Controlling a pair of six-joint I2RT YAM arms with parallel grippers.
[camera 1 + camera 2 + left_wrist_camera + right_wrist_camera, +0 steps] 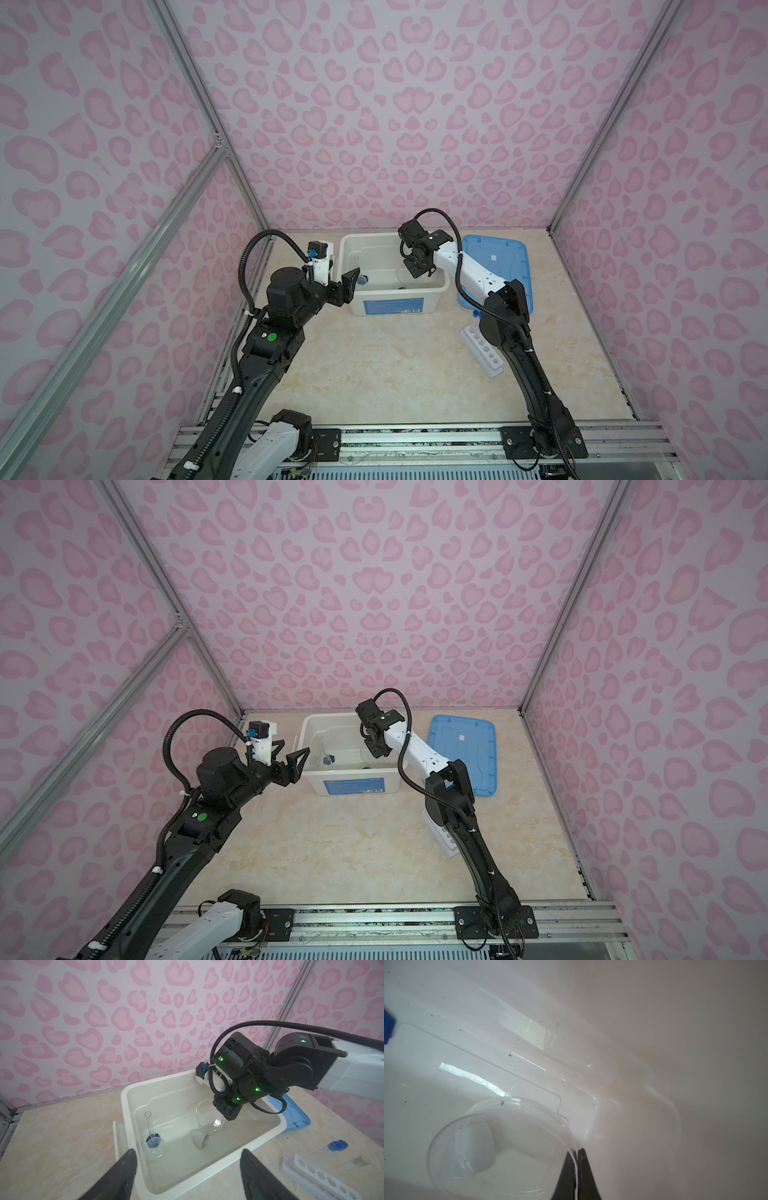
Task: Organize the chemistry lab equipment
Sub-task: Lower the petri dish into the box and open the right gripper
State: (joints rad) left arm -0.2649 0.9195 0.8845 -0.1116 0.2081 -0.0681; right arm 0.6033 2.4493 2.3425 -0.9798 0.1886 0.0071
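While the right hand (576, 1150) pinches the clear round dish (500, 1147) by its rim inside the white bin (124, 1093), beside the cylinder (152, 1139) and small cup (200, 1139), the left hand (188, 1151) hovers released at the bin's left. The rack (324, 1176) and test tubes (332, 1147) lie on the surface to the right, apparently still to be handled.

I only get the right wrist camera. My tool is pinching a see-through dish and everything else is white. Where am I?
Observer: Inside the white bin on the table; the right tool reaches down into it with the clear round dish.
Operator: What's my other arm doing?
Observer: The left tool hangs open at the bin's left edge, holding nothing.
Operator: Is any stuff outside the bin?
Observer: Yes. A blue-capped test tube lies on the table beside the white rack.
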